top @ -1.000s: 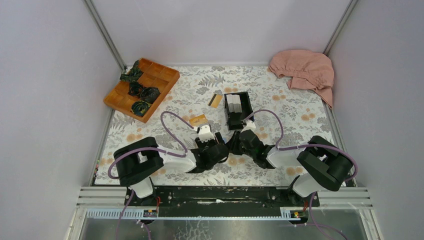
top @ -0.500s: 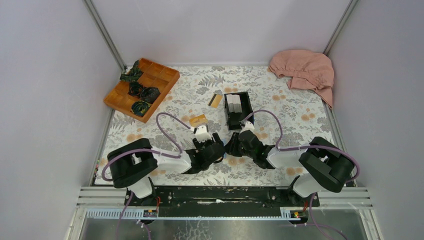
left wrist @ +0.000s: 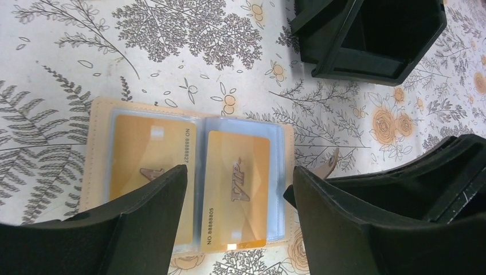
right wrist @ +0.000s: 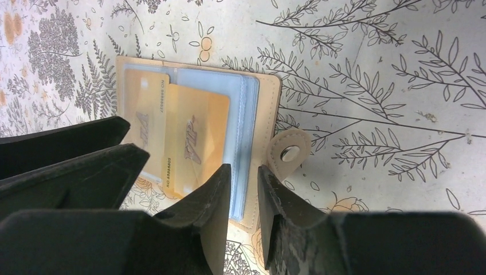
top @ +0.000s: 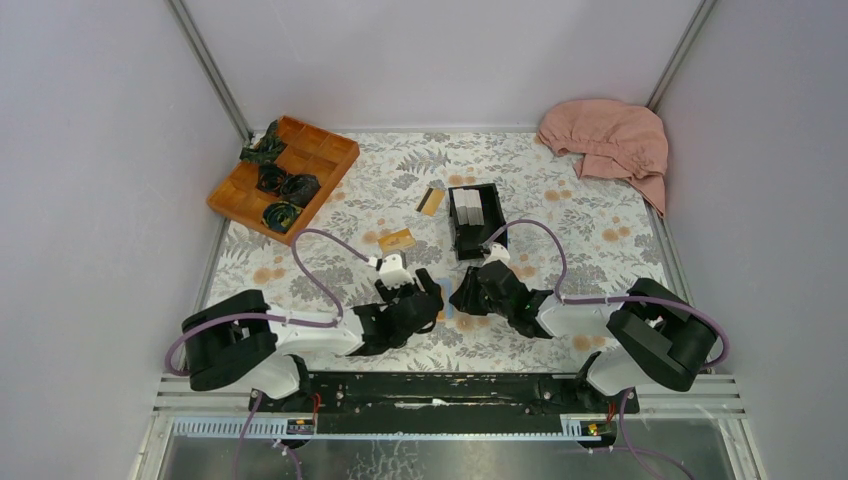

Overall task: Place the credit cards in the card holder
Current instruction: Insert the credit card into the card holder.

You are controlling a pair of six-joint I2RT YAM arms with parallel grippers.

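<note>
The card holder [left wrist: 100, 123] lies open and flat on the mat, a tan wallet with clear sleeves; it also shows in the right wrist view [right wrist: 265, 97]. Two orange-gold credit cards lie on its panels: one on the left panel [left wrist: 150, 157], one on the right [left wrist: 238, 177]. My left gripper [left wrist: 238, 192] is open and empty above them. My right gripper [right wrist: 245, 192] is almost shut, a narrow gap between its jaws, tips over the wallet's right edge by the snap tab [right wrist: 289, 152]. Two more cards [top: 397, 240] [top: 432, 200] lie farther back.
A black open-topped box [top: 474, 218] stands just behind the grippers and shows in the left wrist view [left wrist: 375, 34]. An orange compartment tray [top: 285, 175] with dark bundles is at the back left. A pink cloth [top: 610, 140] lies at the back right.
My left arm has swung leftward and its gripper has risen a little. The right arm has hardly moved.
</note>
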